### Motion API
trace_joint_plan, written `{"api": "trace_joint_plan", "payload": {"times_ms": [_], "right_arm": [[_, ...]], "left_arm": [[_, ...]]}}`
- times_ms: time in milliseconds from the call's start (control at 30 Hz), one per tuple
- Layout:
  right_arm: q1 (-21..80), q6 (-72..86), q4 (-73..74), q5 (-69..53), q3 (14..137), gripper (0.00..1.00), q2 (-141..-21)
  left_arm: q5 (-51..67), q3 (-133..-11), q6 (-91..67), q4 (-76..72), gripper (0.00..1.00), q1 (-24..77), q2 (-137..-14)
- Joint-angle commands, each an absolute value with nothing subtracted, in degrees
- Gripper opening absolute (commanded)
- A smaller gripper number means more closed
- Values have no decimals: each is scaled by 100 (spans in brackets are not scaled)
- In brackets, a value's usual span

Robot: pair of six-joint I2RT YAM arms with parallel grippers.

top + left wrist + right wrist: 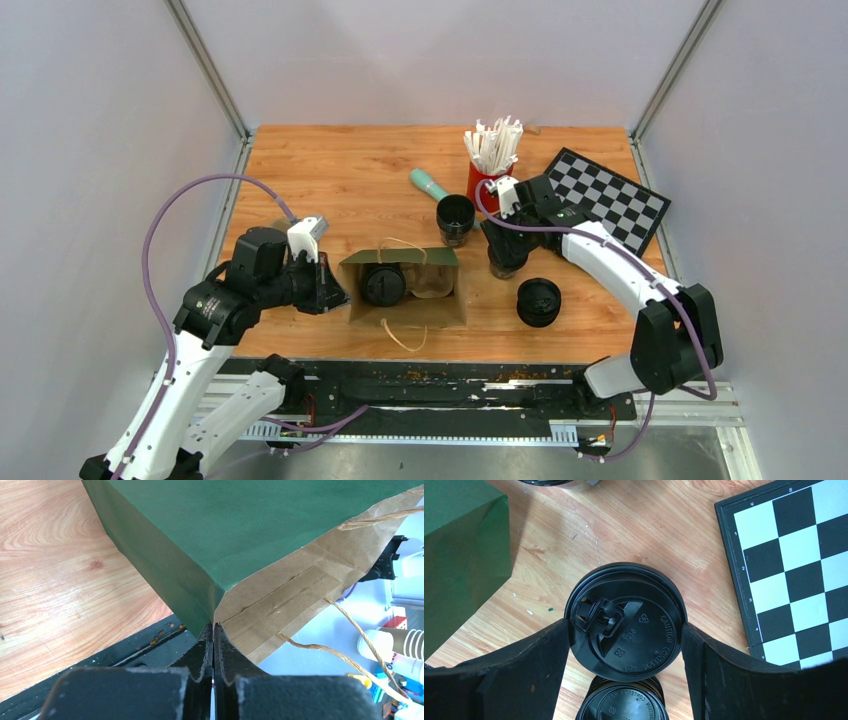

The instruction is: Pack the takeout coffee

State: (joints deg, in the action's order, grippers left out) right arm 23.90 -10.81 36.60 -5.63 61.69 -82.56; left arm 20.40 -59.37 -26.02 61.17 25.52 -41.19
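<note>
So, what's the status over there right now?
Left gripper pinching bag edge. Right gripper clamped on lidded cup beside bag. One cup already inside. Nothing blocking.

Matt paper bag [225, 525], smooth wooden table [60, 580] — glossy lid [626, 630], probably plastic

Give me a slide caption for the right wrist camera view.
Right gripper clasping a black-lidded coffee cup between green paper bag and chessboard.
</note>
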Motion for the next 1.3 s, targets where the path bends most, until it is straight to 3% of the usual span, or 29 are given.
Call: {"api": "trace_joint_plan", "payload": {"times_ms": [0,567,967,1267], "right_arm": [[2371,-1044,3811,-526,6046,73,-8028],[2672,-542,4846,-540,6157,70,-6792],[3491,143,6102,-68,7438,70,-5595],[4595,631,6562,346,8718,70,-5667]], "left_arm": [[2022,-6157,-2512,6029,0,2566,-4056],[2134,-6056,-2621,5806,0,2566,-3957],[2197,-5968,-2485,5848,0,2566,-3895],[2196,-6065,-2395,5835,0,2566,-4055]]}}
